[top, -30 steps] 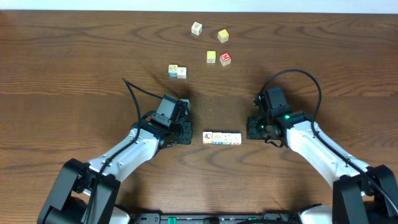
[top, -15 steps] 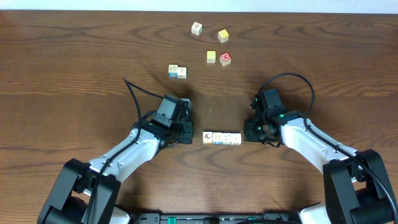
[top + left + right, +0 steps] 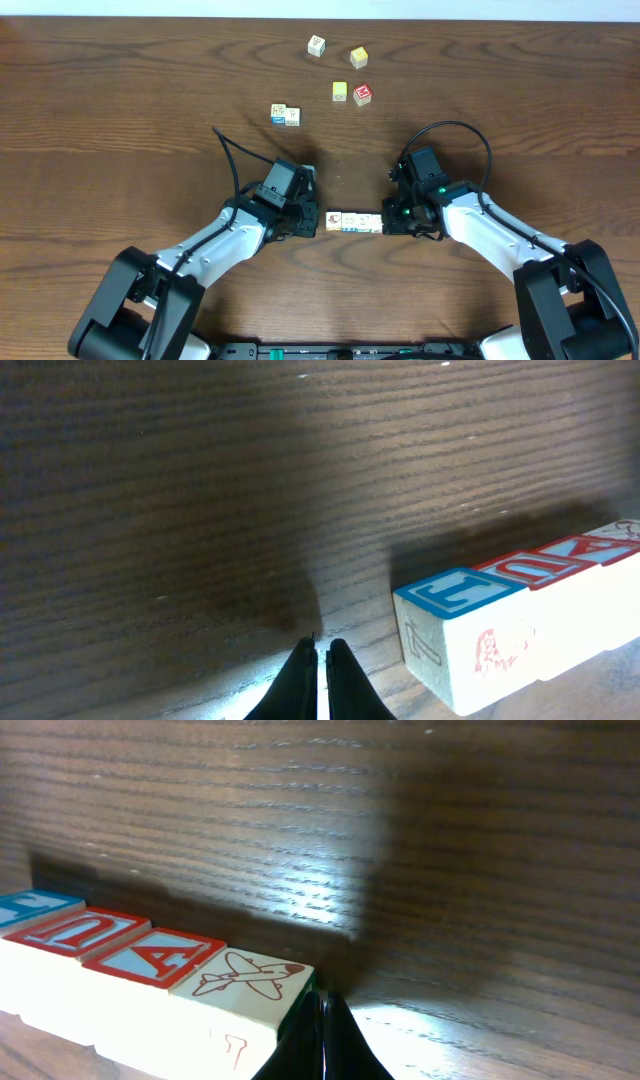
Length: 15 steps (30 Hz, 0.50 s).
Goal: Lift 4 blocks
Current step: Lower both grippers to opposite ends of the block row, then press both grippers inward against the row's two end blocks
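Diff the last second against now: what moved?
Both arms closed in on the block row. The left gripper slid right, stopping just short of its left end; the right gripper slid left to its right end. Both are shut, with nothing taken or released. The row and the far cubes stayed put.

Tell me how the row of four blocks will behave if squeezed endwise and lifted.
The row is four separate cubes merely abutting, so it will likely buckle mid-span unless pressed squarely. The cubes look like stiff wood, so they should not crush. Flat faces mean no rolling, though smooth sides may slip.
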Motion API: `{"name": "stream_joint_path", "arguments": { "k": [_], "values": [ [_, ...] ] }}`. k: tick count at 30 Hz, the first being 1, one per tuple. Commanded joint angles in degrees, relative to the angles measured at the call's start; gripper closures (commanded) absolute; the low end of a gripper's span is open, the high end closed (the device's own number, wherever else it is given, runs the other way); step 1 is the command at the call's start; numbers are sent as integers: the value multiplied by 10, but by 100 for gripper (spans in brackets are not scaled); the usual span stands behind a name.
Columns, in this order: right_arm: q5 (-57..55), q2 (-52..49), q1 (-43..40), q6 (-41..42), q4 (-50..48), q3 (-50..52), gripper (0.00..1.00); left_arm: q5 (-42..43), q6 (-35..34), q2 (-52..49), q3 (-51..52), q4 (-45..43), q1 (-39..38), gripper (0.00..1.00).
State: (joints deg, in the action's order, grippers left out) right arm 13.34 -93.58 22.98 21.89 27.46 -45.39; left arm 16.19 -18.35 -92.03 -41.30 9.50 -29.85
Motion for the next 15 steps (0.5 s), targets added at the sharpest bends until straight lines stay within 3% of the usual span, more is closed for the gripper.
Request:
{"name": "stream_joint_path", "arguments": {
  "k": [1, 15],
  "values": [
    [4, -3, 7, 4, -1, 3, 99, 11, -11, -5, -10, -8, -1, 93],
    [4, -3, 7, 4, -9, 3, 99, 11, -74, -5, -10, -24, -23, 93]
  ]
}}
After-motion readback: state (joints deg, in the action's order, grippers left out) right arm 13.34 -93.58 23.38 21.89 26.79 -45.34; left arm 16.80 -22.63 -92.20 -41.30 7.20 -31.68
